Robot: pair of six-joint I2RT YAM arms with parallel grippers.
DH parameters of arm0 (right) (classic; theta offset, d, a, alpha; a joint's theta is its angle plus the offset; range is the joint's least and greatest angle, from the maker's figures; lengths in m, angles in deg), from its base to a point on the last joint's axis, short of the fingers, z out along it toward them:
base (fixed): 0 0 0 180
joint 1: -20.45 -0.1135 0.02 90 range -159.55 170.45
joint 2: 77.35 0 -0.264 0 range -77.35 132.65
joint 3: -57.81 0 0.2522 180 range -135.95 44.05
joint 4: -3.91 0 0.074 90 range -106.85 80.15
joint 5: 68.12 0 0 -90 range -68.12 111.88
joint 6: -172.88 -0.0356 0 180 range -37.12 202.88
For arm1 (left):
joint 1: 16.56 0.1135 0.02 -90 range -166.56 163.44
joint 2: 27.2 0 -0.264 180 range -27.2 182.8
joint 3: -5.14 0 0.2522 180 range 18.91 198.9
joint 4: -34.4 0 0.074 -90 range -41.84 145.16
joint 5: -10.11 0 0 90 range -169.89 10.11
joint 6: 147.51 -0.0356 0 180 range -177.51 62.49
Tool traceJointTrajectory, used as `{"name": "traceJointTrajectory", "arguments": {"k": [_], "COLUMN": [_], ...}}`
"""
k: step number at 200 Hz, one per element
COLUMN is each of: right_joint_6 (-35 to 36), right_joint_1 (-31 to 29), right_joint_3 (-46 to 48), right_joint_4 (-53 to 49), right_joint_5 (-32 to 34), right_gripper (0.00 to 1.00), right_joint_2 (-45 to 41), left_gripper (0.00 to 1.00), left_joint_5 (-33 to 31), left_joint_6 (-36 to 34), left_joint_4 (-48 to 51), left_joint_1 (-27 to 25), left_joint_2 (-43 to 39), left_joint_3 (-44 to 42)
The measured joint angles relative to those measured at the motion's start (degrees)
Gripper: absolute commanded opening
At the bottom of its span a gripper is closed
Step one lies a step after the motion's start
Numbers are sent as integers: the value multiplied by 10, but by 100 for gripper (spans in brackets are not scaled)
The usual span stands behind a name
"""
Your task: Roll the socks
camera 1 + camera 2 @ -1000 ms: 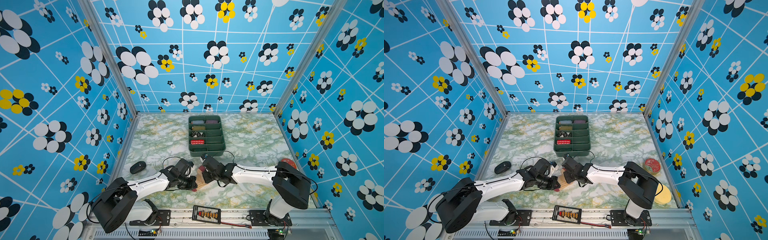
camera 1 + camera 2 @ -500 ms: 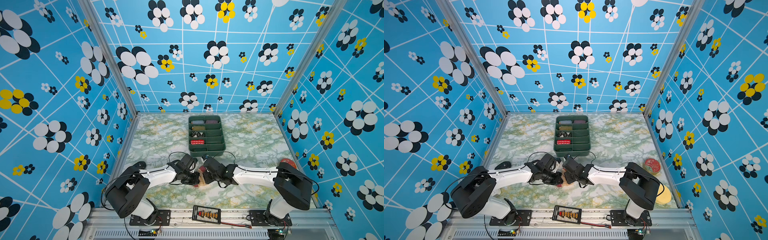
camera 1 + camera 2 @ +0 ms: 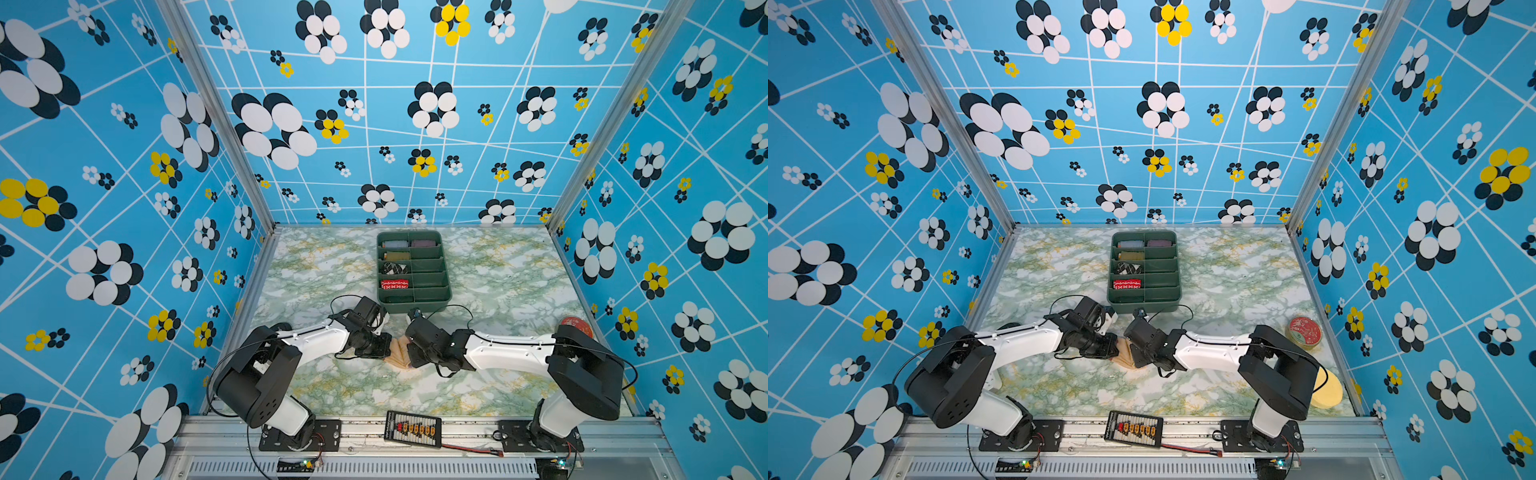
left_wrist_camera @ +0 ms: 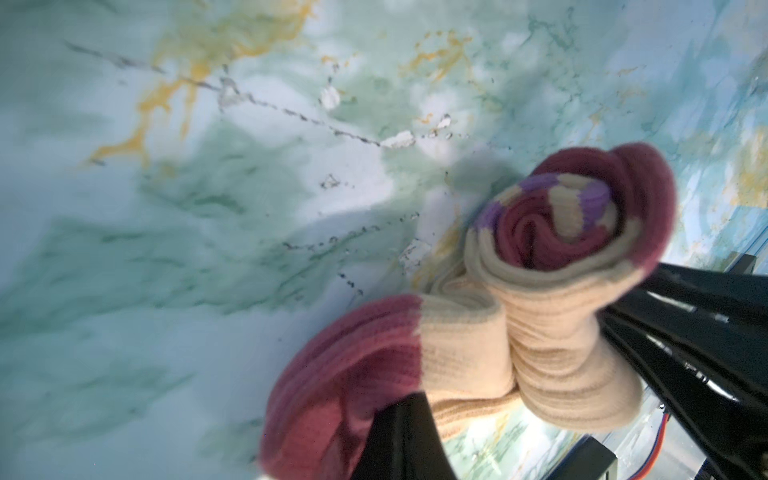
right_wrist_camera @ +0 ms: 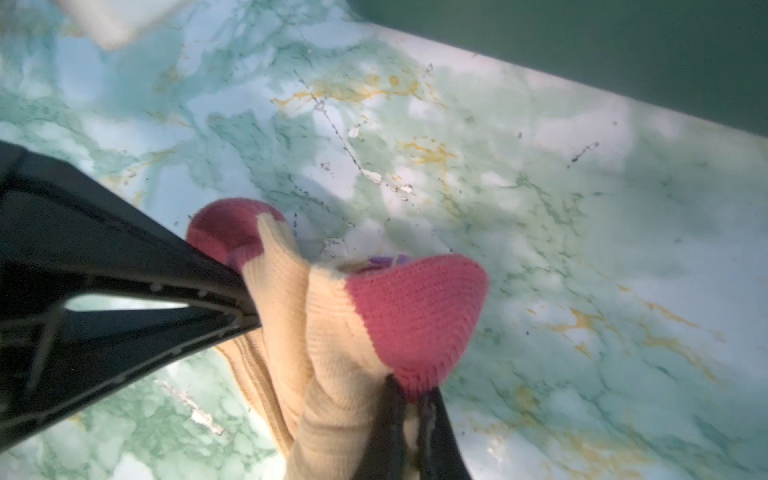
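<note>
socks (image 3: 400, 353) mostly hidden from above, far rolls (image 3: 395, 244) in tray (image 3: 415, 306) too small

green tray (image 3: 413, 305) close behind socks (image 3: 400, 353), bare tabletop (image 3: 374, 390) in front

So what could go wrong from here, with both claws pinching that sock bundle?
The socks are only loosely coiled, with a dark red end flopping free, so the roll may spring open if the left gripper or right gripper slips. Both are shut on the same bundle, nearly touching, so they could bump or tug against each other. The green tray sits close behind; a swing that way might knock it.
</note>
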State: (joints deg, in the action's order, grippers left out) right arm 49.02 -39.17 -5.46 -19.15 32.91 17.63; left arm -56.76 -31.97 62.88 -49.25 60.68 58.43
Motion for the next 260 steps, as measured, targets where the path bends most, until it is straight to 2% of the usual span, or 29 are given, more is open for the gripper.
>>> {"name": "traceJointTrajectory", "arguments": {"k": [58, 113, 145, 184, 260], "right_joint_6": [-9, -6, -6, -8, -14], "right_joint_1": [0, 0, 0, 1, 1], "right_joint_3": [0, 0, 0, 3, 21], "right_joint_4": [-6, -8, -8, -6, 9], "right_joint_5": [3, -6, -10, -14, -27], "right_gripper": [3, 3, 3, 3, 3], "right_joint_2": [0, -3, -3, -5, -17], "left_gripper": [1, 2, 2, 1, 2], "left_joint_5": [4, 16, 28, 30, 21], "left_joint_6": [-8, 17, 61, 116, 165], "left_joint_4": [4, 11, -42, -122, -183], "left_joint_1": [10, 14, -34, -104, -125], "left_joint_2": [4, -112, -130, -85, -50], "left_joint_3": [10, 10, 8, -20, -50]}}
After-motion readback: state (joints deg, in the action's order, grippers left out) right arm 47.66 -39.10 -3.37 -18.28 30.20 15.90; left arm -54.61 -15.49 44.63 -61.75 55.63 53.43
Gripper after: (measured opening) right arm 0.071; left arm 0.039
